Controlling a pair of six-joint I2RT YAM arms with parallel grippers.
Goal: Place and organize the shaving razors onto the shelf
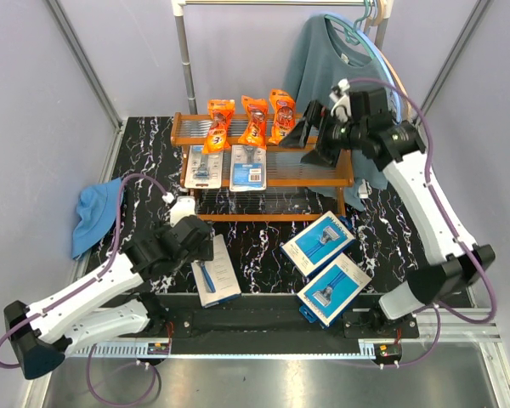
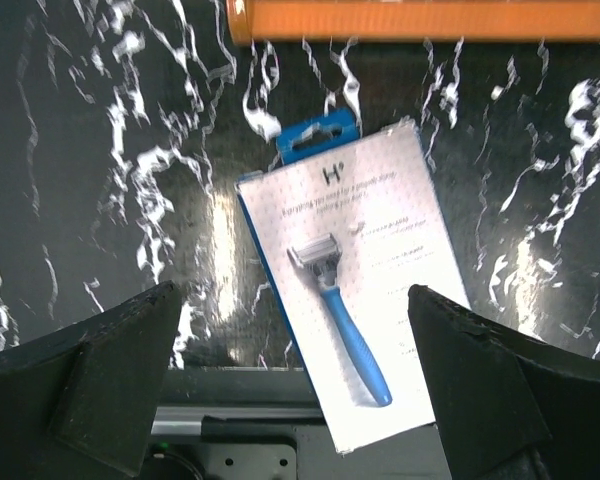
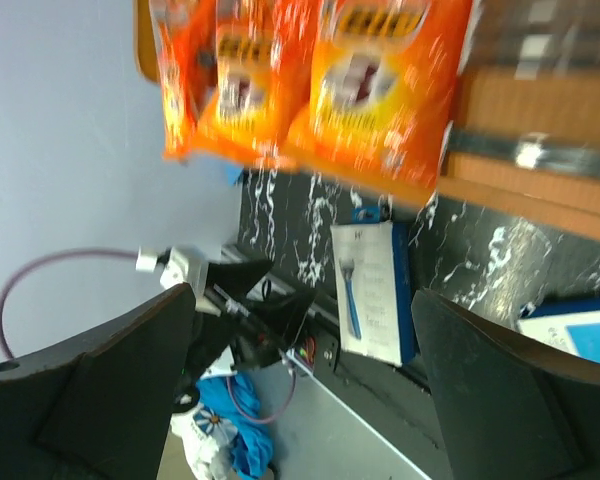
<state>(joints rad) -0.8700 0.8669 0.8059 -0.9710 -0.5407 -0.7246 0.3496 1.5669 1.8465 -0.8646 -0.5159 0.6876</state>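
Razor bags (image 3: 380,90) marked BIC on shelf (image 1: 306,181), box (image 2: 355,290) marked H, L fingers (image 2: 120,370) & R fingers (image 3: 110,380) apart

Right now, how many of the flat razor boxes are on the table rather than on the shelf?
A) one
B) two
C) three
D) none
C: three flat boxes lie on the table, none of them on the shelf: the left box, the upper right box and the lower right box.

Lab test cell: grey partition walls (image 1: 34,127)
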